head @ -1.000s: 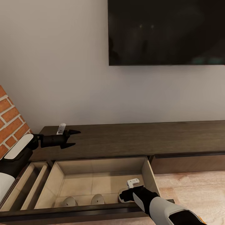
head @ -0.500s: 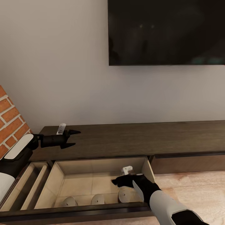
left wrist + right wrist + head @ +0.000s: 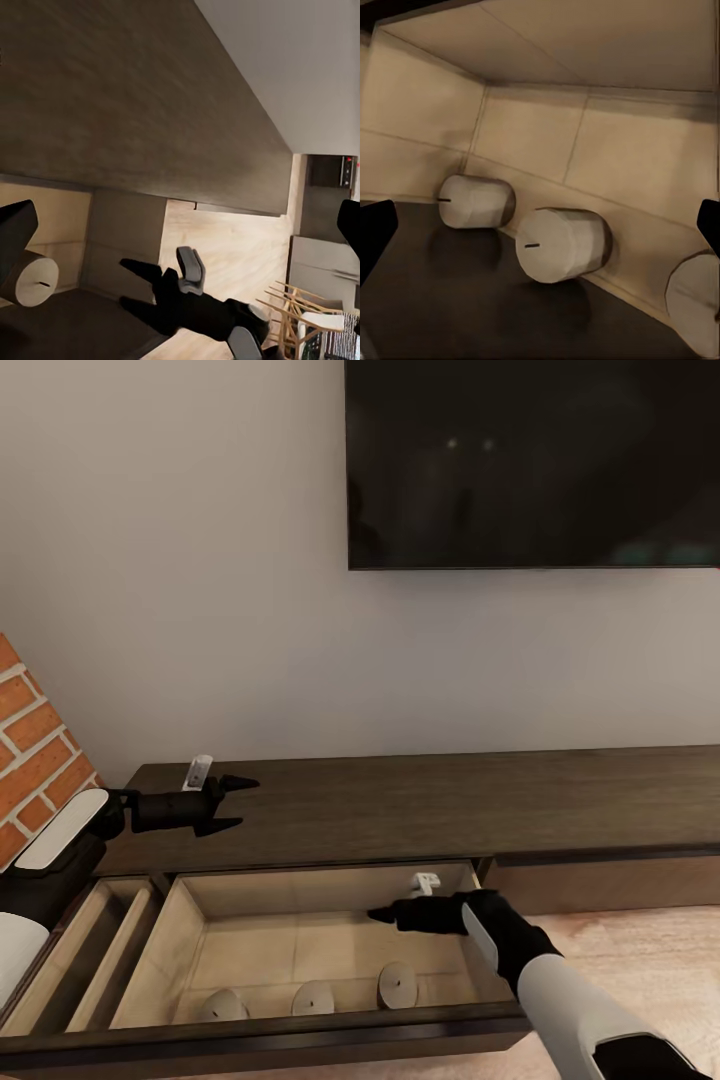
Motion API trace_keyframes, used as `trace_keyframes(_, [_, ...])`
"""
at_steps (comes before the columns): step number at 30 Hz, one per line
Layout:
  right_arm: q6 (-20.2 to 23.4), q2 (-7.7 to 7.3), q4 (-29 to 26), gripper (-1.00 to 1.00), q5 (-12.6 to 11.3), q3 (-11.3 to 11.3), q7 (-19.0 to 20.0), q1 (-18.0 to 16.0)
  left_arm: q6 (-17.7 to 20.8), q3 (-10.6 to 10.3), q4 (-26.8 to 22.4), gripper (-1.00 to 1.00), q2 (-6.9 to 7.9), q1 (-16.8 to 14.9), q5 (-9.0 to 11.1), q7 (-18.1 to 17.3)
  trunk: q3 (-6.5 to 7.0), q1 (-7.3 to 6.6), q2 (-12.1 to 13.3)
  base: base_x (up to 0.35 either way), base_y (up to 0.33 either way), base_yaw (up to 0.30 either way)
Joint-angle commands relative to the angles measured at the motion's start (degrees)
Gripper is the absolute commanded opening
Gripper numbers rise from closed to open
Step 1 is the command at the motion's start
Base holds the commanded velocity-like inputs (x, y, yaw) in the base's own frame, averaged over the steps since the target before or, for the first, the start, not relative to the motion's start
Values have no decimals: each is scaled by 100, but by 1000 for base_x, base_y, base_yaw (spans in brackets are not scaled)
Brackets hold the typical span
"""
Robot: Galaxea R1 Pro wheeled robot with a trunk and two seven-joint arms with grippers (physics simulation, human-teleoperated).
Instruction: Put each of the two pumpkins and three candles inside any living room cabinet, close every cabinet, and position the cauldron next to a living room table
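Candles [image 3: 315, 997] are lying in a row along the front of the cabinet's [image 3: 420, 800] open drawer [image 3: 195, 935]. Over that drawer the right gripper [image 3: 385, 913] is reaching level, empty, fingers apart. Above the cabinet's top, the left gripper [image 3: 235, 803] is pointing sideways with jaws spread and empty.

No writing, label, brand, number or sign can be read on anything here: the dark wall-mounted screen [image 3: 533, 463] is blank, and the long dark-brown wood cabinet [image 3: 430, 800] carries no markings.
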Motion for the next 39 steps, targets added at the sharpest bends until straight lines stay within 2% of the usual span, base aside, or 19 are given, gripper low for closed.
trace_keyframes(1, [26,-25,-13,100,-6,-3,15,0,-1,-1,0,100,0,0,0,0,0,0,0,0,0,0])
trace_keyframes(3, [172,-97,-29,100,-59,-7,308,0,0,-3,0,100,-6,0,0,0,0,0,0,0,0,0])
trace_keyframes(8, [734,-390,-39,100,-112,-15,1615,0,1,-6,-8,100,-17,0,7,0,0,0,0,0,0,0])
trace_keyframes(12, [812,-541,-43,100,-122,-24,1895,0,-2,-12,-28,100,-25,0,8,0,0,0,0,0,0,0])
trace_keyframes(14, [818,-561,-46,100,-123,-25,1962,-2,-2,-10,-20,100,-26,0,5,0,0,0,0,0,0,0])
trace_keyframes(19, [826,-668,-49,100,-124,-26,2492,0,4,-8,-9,100,-26,0,13,0,0,0,0,0,0,0])
trace_keyframes(26, [833,-753,-49,100,-124,-26,2621,-3,6,-11,-41,100,-27,1,29,-8,0,0,0,0,0,0])
trace_keyframes(39, [833,-767,-49,100,-124,-26,2653,-2,7,-13,-135,100,-98,3,22,-9,233,-286,521,0,0,0])
